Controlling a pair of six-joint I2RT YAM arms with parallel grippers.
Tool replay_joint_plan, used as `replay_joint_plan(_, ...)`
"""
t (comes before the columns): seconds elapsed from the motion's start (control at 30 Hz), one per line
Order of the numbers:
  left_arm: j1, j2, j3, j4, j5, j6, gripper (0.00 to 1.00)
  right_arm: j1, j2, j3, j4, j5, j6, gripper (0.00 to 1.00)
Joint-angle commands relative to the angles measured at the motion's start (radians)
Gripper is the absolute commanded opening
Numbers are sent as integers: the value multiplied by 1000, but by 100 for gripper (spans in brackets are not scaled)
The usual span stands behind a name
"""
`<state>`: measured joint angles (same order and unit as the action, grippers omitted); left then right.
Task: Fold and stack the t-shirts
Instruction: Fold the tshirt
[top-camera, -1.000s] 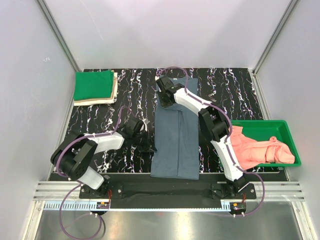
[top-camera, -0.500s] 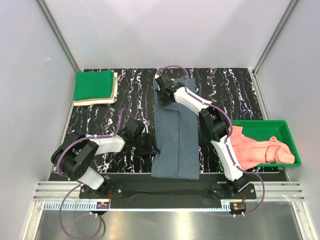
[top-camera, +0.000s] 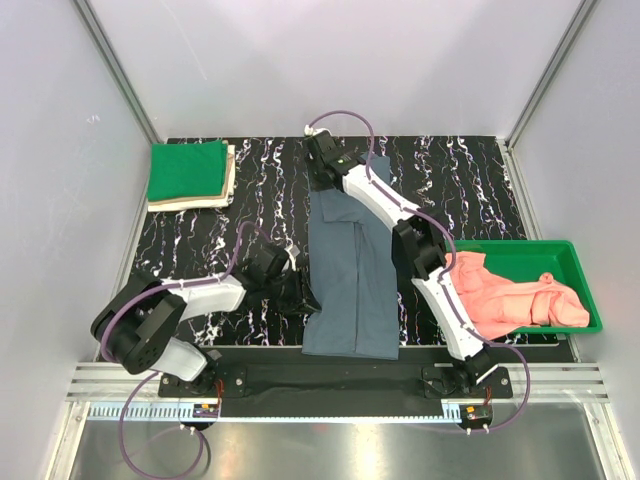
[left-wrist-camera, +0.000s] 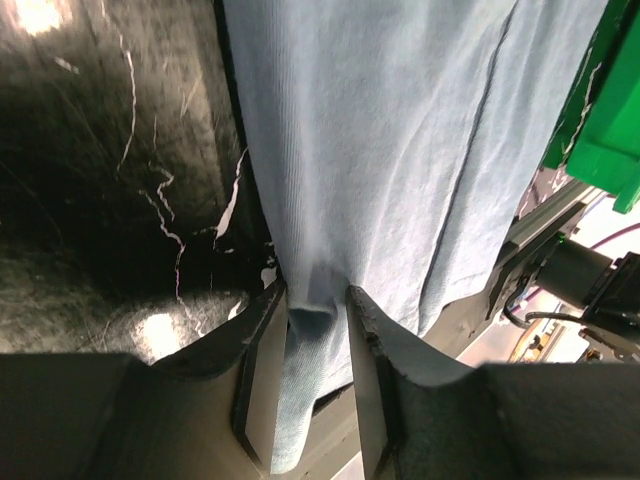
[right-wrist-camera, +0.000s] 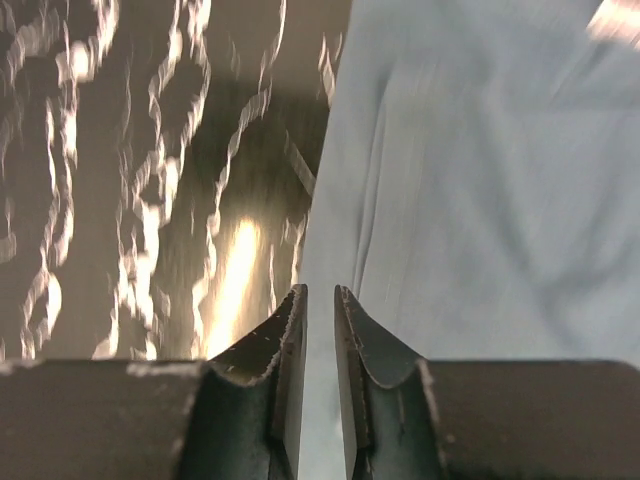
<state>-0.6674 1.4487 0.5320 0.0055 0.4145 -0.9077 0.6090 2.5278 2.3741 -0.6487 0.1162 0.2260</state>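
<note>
Slate blue-grey t-shirt (top-camera: 350, 280): lies flat as a long narrow strip down the middle of the black marbled tabletop (top-camera: 460, 190), running from the far side to the near edge.
Left end effector (top-camera: 300, 288): low at the shirt's left edge, near its lower end.
Left wrist view: only here do the jaws show. They stand clearly parted, with the shirt's edge lying loose in the gap and a small dimple in the cloth. The cloth is not pinched.
Right end effector (top-camera: 318, 165): at the shirt's far left corner.
Right wrist view: the jaws are apart by a narrow slit, right over the line where cloth meets tabletop, and hold nothing.
Top view only: a folded bright green t-shirt (top-camera: 187, 168) sits on a beige t-shirt (top-camera: 229, 180) at the far left corner. Salmon-pink t-shirts (top-camera: 510, 300) are heaped in a green tray (top-camera: 560, 252) on the right, spilling over its left rim.
Left wrist view, extra: a corner of the tray shows beyond the shirt.
</note>
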Motion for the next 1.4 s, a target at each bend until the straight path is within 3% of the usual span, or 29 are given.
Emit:
replay_joint_plan(0.0,-11,-24,-10,-2,-11,21,35,8,115,157,18,132,35,24)
replay_joint_plan(0.13,-14,-22,-18,-25,-14,32,35,-6,199,315,32,152,120,19)
replay_joint_plan(0.2,-14,-22,-18,-30,-10,36,33,-26,210,320,61,125,168,8)
replay_joint_plan(0.27,-14,-30,-18,-32,-5,35,24,-49,204,281,125,91,245,0)
replay_joint_plan(0.37,-20,-42,-18,-30,1,30,14,-78,209,228,202,19,358,0)
replay_joint_plan(0.5,-24,-53,-18,-30,10,18,0,-98,279,273,228,-53,455,0)
replay_joint_plan(0.83,-38,-50,-44,-10,-3,-28,0,-138,410,347,258,-115,665,0)
replay_joint_plan(1.1,-72,-31,-50,16,-29,-59,0,-164,436,361,265,-26,783,0)
replay_joint_plan(1.2,-70,-16,-46,4,-46,-63,12,-173,446,370,287,-18,809,0)
replay_joint_plan(1.37,-70,13,25,-112,-97,-25,22,-175,459,369,328,-33,828,0)
